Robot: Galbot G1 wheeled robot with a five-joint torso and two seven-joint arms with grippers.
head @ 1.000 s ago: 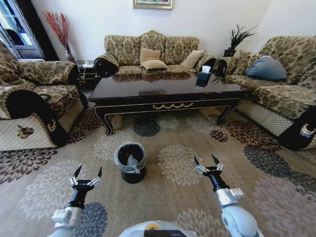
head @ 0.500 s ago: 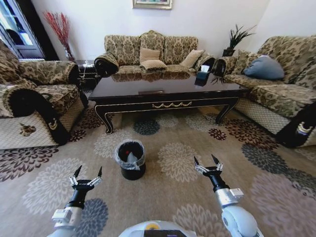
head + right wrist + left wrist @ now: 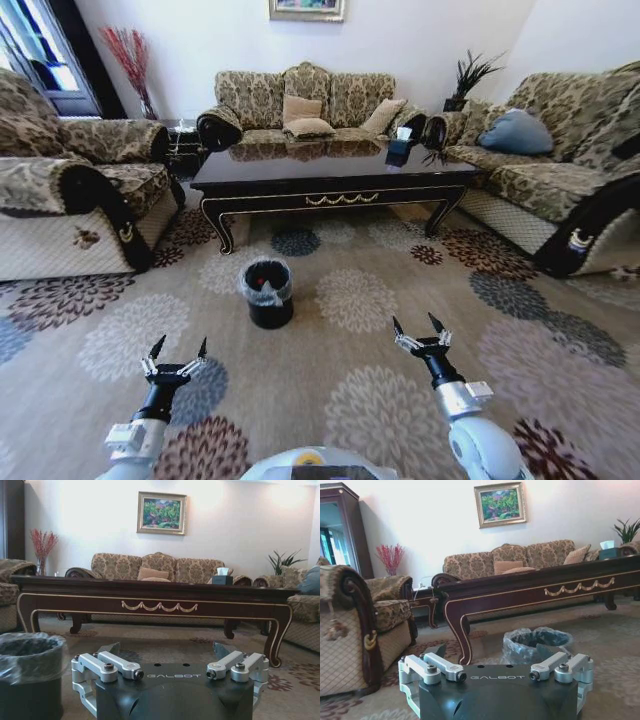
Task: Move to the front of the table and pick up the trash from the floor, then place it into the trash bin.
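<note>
The dark glossy table [image 3: 340,186] stands across the room ahead, its gold ornament facing me. The round black trash bin [image 3: 268,293] with a clear liner sits on the patterned floor [image 3: 355,300] in front of the table's left half. A red and a pale item show inside it. The trash is out of view on the carpet. My left gripper [image 3: 181,343] and right gripper [image 3: 414,322] hover open and empty low over the carpet, well short of the bin. The bin [image 3: 537,642] and table [image 3: 545,587] appear in the left wrist view, and the bin [image 3: 27,670] and table [image 3: 155,602] in the right.
An armchair [image 3: 70,200] flanks the left, a sofa [image 3: 310,105] stands behind the table, and another sofa [image 3: 560,170] runs along the right. A dark tissue box [image 3: 400,142] sits on the table's far right. Open carpet lies between me and the bin.
The whole head view has shifted: table, bin and sofas now look smaller and farther off, so the camera has drawn back. Both arms hold the same open pose.
</note>
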